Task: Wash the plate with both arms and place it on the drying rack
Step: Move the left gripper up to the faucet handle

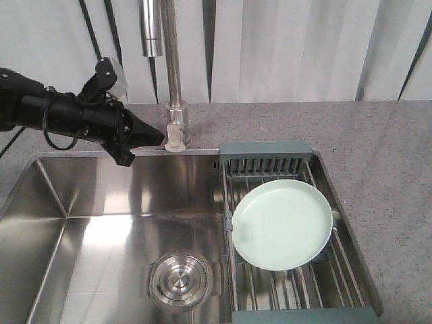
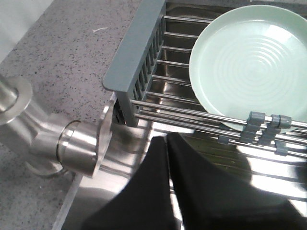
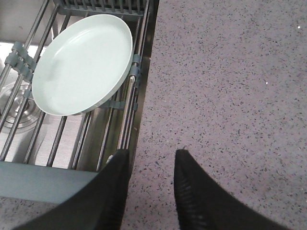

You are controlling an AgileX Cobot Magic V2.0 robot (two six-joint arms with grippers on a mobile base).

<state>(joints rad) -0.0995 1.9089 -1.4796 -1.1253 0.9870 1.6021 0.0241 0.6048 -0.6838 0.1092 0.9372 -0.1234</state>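
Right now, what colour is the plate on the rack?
Pale mint green plate, clearest in the right wrist view.

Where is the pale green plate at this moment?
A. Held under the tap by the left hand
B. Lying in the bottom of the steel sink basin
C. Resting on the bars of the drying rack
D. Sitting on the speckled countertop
C: the plate lies on the metal bars of the drying rack across the sink, with neither hand touching it.
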